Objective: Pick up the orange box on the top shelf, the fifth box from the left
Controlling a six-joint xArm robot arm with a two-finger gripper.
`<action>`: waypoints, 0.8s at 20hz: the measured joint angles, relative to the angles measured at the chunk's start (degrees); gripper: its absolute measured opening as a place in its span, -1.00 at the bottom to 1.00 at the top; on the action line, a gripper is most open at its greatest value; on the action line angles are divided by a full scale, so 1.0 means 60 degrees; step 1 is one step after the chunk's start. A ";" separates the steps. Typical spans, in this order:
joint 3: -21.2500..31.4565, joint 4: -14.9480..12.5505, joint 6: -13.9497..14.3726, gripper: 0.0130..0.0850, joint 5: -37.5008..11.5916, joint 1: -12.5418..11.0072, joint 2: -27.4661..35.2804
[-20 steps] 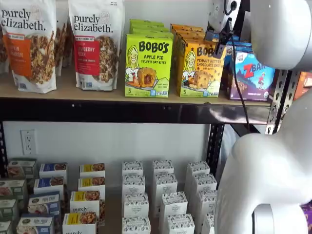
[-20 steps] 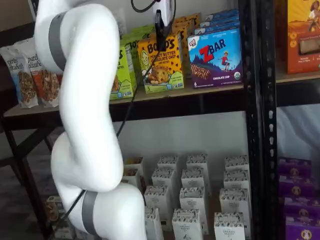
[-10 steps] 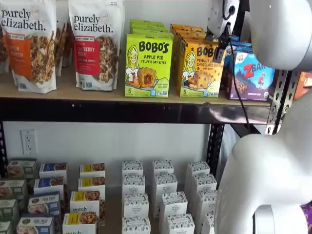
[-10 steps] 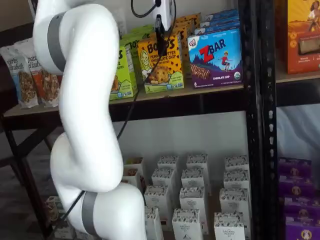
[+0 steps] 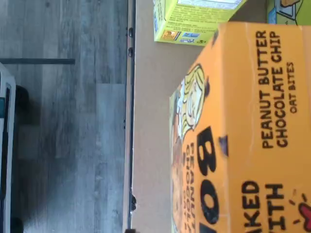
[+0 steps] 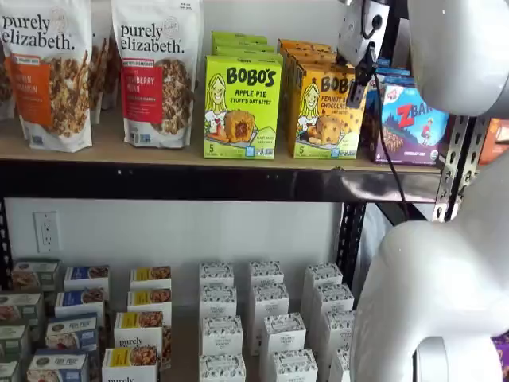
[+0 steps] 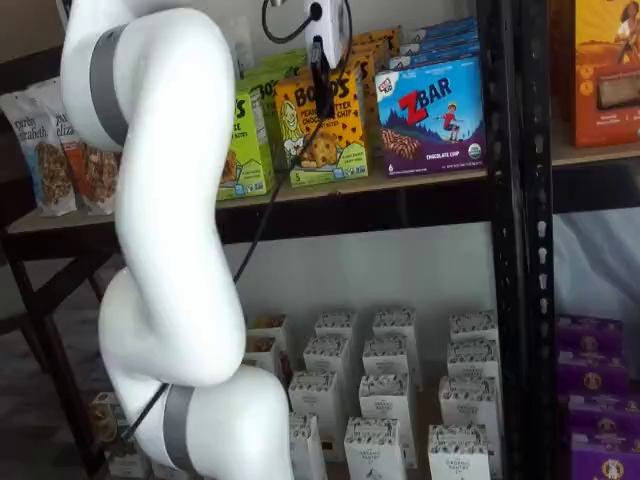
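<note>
The gripper (image 6: pixel 364 70), a white body with black fingers, hangs in front of the upper face of the yellow-orange "BOBO'S Peanut Butter Chocolate Chip" carton (image 6: pixel 324 110) in both shelf views; its fingers show side-on as one dark bar, so the gap cannot be seen, though the jaws stand spread as wide as they go and pinch nothing. The carton stands upright at the front edge of the long tan wooden top shelf (image 6: pixel 119 150) with its black metal beam, heading a row of like orange boxes running back toward the wall. Just beside it stands the lime-green Bobo's Apple Pie box (image 6: pixel 242 106), and on its other side the blue ZBar box (image 6: pixel 410 123). The wrist view shows the carton's top panel (image 5: pixel 252 136) close below the camera.
</note>
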 joint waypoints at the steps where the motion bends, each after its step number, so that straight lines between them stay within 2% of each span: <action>1: 0.0017 -0.0002 0.0000 1.00 -0.0012 0.0002 -0.0009; 2: 0.0027 -0.0004 0.0001 1.00 -0.0019 0.0004 -0.0013; 4: 0.0066 0.0014 0.0000 0.78 -0.0047 0.0004 -0.0034; 5: 0.0081 0.0034 -0.0003 0.78 -0.0059 -0.0003 -0.0043; 6: 0.0097 0.0047 -0.0007 0.67 -0.0069 -0.0009 -0.0053; 9: 0.0128 0.0072 -0.0018 0.56 -0.0086 -0.0022 -0.0076; 10: 0.0146 0.0095 -0.0028 0.44 -0.0101 -0.0034 -0.0088; 11: 0.0151 0.0112 -0.0033 0.44 -0.0104 -0.0043 -0.0093; 14: 0.0145 0.0160 -0.0047 0.22 -0.0091 -0.0065 -0.0098; 16: 0.0110 0.0154 -0.0047 0.22 -0.0047 -0.0067 -0.0082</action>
